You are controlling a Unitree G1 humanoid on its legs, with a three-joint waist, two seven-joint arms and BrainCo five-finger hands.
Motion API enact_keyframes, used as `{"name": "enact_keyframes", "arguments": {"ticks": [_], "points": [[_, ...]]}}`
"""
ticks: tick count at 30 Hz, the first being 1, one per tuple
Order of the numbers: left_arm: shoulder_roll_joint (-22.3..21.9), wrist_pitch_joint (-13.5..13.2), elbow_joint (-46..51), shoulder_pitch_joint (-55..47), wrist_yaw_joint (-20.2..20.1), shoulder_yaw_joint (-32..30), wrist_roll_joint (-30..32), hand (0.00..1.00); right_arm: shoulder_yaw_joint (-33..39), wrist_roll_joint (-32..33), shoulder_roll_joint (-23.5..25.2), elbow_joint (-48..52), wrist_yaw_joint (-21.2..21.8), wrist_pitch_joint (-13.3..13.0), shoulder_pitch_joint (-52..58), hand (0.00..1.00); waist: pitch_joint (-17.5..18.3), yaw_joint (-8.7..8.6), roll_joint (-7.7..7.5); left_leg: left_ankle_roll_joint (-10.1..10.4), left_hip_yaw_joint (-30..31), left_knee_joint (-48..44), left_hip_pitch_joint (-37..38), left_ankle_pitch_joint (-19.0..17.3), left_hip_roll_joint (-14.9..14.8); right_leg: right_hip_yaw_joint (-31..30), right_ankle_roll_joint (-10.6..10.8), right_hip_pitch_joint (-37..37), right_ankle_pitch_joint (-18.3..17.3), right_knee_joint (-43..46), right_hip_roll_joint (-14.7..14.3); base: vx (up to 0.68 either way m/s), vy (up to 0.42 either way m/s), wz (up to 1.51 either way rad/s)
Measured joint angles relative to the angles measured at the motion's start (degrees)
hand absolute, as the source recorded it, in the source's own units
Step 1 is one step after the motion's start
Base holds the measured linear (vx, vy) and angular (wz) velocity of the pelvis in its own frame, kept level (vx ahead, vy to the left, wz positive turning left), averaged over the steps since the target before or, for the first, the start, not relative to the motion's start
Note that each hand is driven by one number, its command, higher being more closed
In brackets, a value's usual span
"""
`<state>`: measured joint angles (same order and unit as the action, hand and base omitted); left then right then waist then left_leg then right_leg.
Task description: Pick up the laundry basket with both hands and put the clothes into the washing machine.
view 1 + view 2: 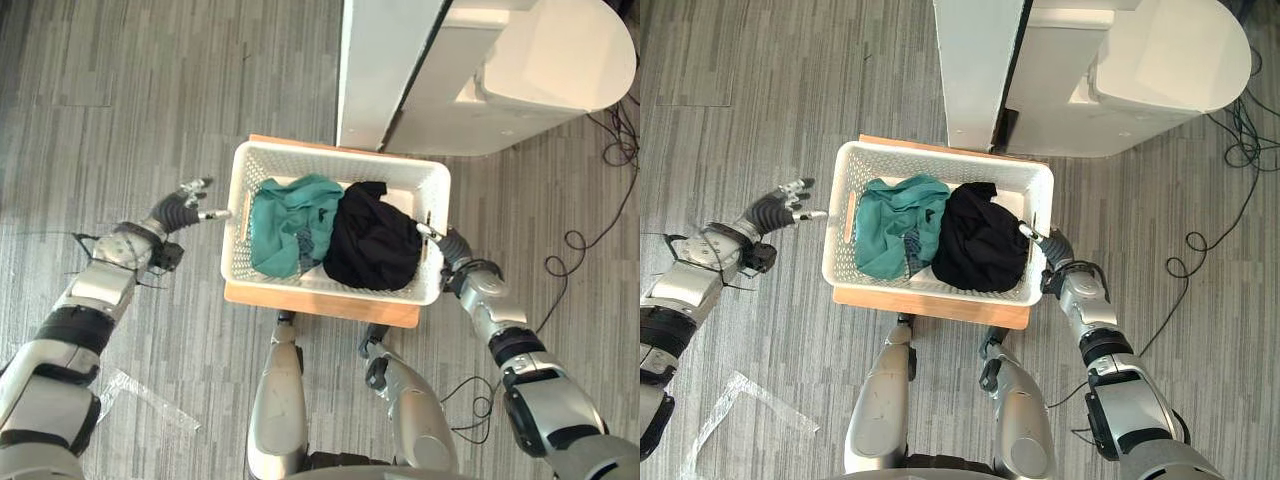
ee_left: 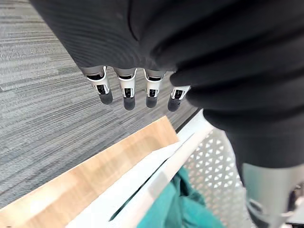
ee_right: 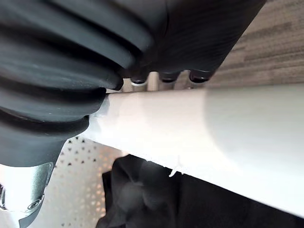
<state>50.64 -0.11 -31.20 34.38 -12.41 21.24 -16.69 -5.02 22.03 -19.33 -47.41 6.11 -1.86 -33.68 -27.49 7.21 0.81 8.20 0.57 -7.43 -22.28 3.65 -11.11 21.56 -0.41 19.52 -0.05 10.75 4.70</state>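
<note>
**Left hand open beside the basket, right hand at its rim**

Our left hand (image 1: 181, 212) hovers with straight, spread fingers just beside the left wall of the laundry basket (image 1: 300, 160), not touching it. The white basket sits on a wooden board (image 1: 330, 306) and holds a teal garment (image 1: 290, 228) and a black garment (image 1: 370, 248). The washing machine (image 1: 520, 70) stands just behind it. Our right hand (image 1: 453, 249) is against the basket's right rim. The rim hides most of the hand, so we cannot tell whether it grips.
</note>
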Motion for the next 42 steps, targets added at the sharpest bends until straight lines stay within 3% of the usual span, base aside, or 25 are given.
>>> {"name": "enact_keyframes", "arguments": {"ticks": [12,18,25,31,32,33,34,42], "points": [[-4.86,2.09,-10.37,12.76,-1.32,5.59,6.78,0.0,2.36,1.12,1.51,3.84,-0.02,0.68,0.56,0.0,0.03,-0.21,-0.05,-0.01,-1.13,0.24,-0.92,0.03,-0.21,-1.11,0.22,1.2,0.67,-1.08,-0.46,0.03,-0.002,-0.05],[-9.93,2.65,-21.52,14.48,-2.35,5.57,15.34,0.0,1.86,0.38,2.41,3.81,-0.02,1.49,-2.77,0.0,0.04,-0.25,-0.07,-0.01,-2.34,0.24,-1.24,0.03,-0.73,-2.53,-0.05,1.94,2.01,-2.43,-1.2,0.0,-0.009,-0.14],[-12.58,2.7,-27.96,16.71,-2.3,1.27,22.24,0.0,1.48,-0.1,2.66,3.26,-1.17,3.49,-4.75,0.0,0.11,-0.35,-0.2,0.02,-2.27,-0.01,-1.46,0.07,-0.9,-2.8,-0.17,1.97,2.59,-2.96,-1.84,0.0,-0.004,-0.01],[-14.56,2.71,-30.4,16.94,-0.64,-3.92,23.69,0.0,0.64,-0.07,2.86,1.32,-2.4,3.66,-6.99,0.0,0.26,-0.67,-0.47,-0.2,-2.16,-0.53,-2.18,0.22,-0.85,-2.96,-0.24,2.37,3.16,-3.14,-1.92,0.0,0.0,0.0],[-14.57,2.71,-30.49,16.94,-0.19,-4.01,23.69,1.0,0.61,-0.09,2.94,0.98,-2.42,3.67,-7.28,0.0,0.34,-0.77,-0.61,-0.22,-2.15,-0.52,-2.31,0.24,-0.84,-2.99,-0.23,2.53,3.18,-3.13,-1.92,-0.04,-0.011,-0.01],[-14.58,2.69,-30.55,17.0,0.2,-4.55,23.67,1.0,0.61,-0.11,3.09,0.82,-2.47,3.73,-7.6,0.0,0.61,-0.88,-0.77,-0.32,-2.11,-0.54,-2.76,0.32,-0.83,-3.02,-0.21,2.92,3.33,-3.23,-1.97,-0.04,-0.012,0.01],[-14.62,2.67,-30.55,17.05,0.28,-5.35,23.66,1.0,0.61,-0.11,3.13,0.66,-2.48,3.74,-7.88,1.0,0.61,-1.05,-0.77,-0.31,-2.03,-0.52,-2.96,0.42,-0.8,-2.92,-0.19,3.0,3.49,-3.38,-1.98,-0.04,-0.015,0.03],[-14.88,2.76,-28.92,17.1,3.56,-5.95,23.66,1.0,0.6,-3.76,3.35,-0.57,-4.27,4.59,-10.24,1.0,0.88,-1.74,-1.27,-0.5,-1.43,-0.5,-3.65,0.78,-0.47,-2.85,0.11,2.95,4.72,-4.93,-2.04,-0.02,-0.007,0.01]]}}
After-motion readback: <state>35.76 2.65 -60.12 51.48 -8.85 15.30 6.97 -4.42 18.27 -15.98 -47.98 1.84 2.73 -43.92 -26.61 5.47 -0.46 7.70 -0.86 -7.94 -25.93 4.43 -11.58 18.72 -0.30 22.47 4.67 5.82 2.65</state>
